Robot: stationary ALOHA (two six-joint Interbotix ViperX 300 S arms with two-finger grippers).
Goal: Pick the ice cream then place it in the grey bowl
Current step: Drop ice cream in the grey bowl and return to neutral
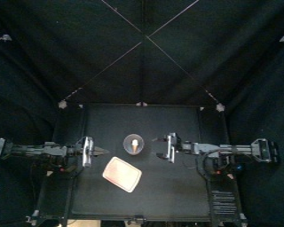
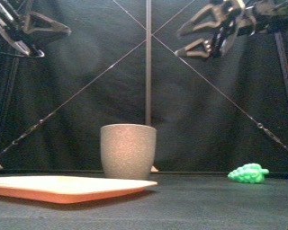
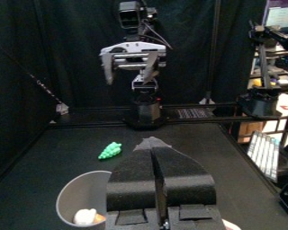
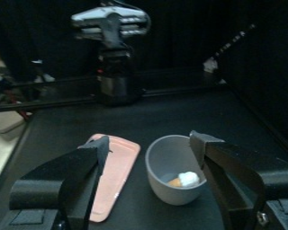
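Fingers of the left gripper [image 3: 157, 145]: are pressing flat together with nothing between them. This gripper is hanging high over the table's left side, probably parked there to keep the middle free.
Fingers of the right gripper [image 4: 150, 144]: are standing wide apart and gripping nothing. The gripper is hovering high, just right of the cup, with its opening looking down toward the cup's mouth.
Toy ice cream [image 4: 176, 180]: is lying inside the grey speckled cup [image 2: 129, 151], a small pale piece well below the rim, with neither gripper touching it.
Grey speckled cup: is standing upright at mid-table between the two arms, a spot either one could reach from above.
Pink tray [image 2: 62, 189]: is lying flat and bare, nearer the front and to the left of the cup. It is close beside the cup, but whether the two are touching cannot be told.
Green toy grapes [image 2: 247, 173]: are sitting on the table well to the right of the cup, playing no part in this task.
Progress: the placing is looking complete, since the ice cream is resting in the cup and both grippers are empty and clear.
Risk: little is remaining. A gripper coming low past the rim could be tipping the tall cup.
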